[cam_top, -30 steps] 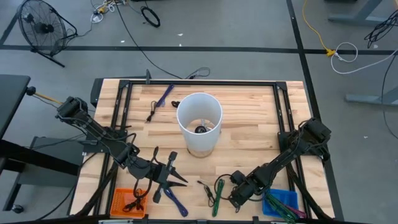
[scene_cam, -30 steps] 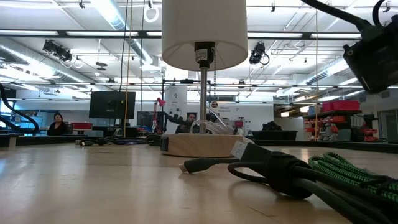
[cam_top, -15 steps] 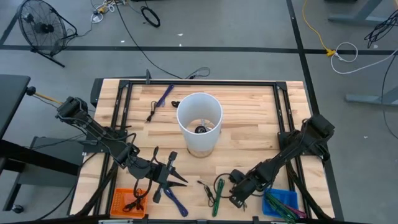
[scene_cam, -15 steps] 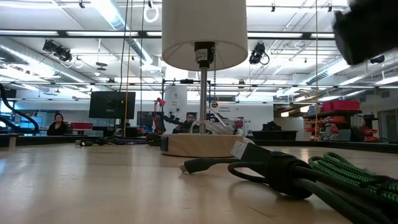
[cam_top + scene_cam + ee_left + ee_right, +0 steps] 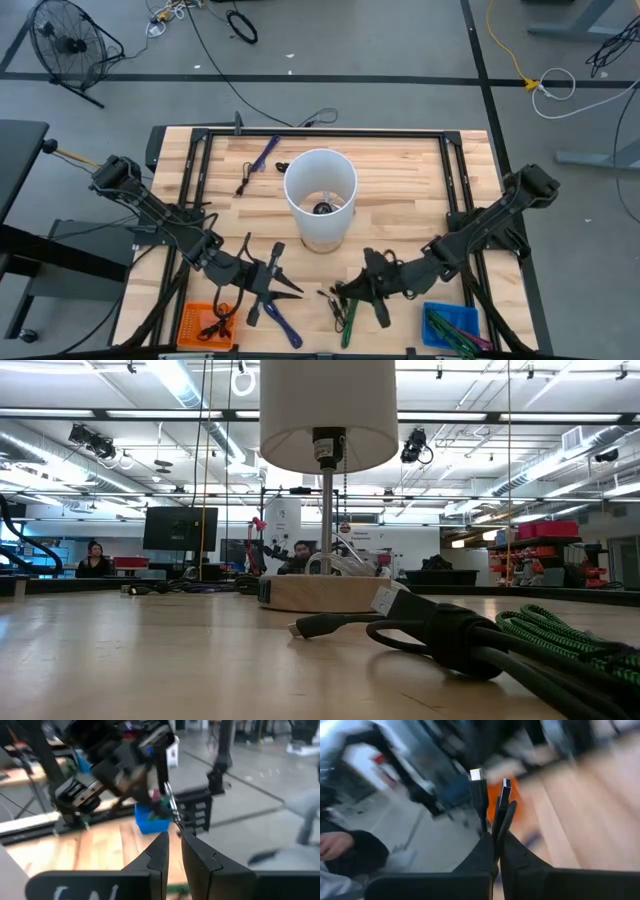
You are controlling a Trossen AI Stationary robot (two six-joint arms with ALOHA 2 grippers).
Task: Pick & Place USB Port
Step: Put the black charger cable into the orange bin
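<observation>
My right gripper [image 5: 347, 290] hangs over the near middle of the table, beside the green and black cable bundle [image 5: 350, 312], and is shut on a black USB cable [image 5: 492, 815]. The cable's two plugs [image 5: 477, 776] stick out past the fingertips. The left wrist view shows that gripper [image 5: 162, 785] with the cable dangling from it. My left gripper [image 5: 282, 280] waits near the table's near left, its fingers close together on nothing. The bundle [image 5: 480, 640] lies on the table in the low view. My right gripper pinches the black USB cable between its two fingers [image 5: 482, 852], a short way behind the plugs. Two strands [image 5: 501, 820] run side by side through the hold. Both plugs stand free beyond the fingertips. The fingers hide the rest of the cable.
A lamp with a white shade [image 5: 320, 195] stands mid-table on a wooden base [image 5: 320, 592]. An orange bin [image 5: 205, 325] sits at the near left corner and a blue bin [image 5: 450, 325] at the near right. Blue cables [image 5: 280, 322] and a black one [image 5: 243, 180] lie about.
My right gripper has risen out of the low view and swung from beside the blue bin toward the table's left, turning to point left, and now hangs above the cable bundle. My left arm has kept still.
</observation>
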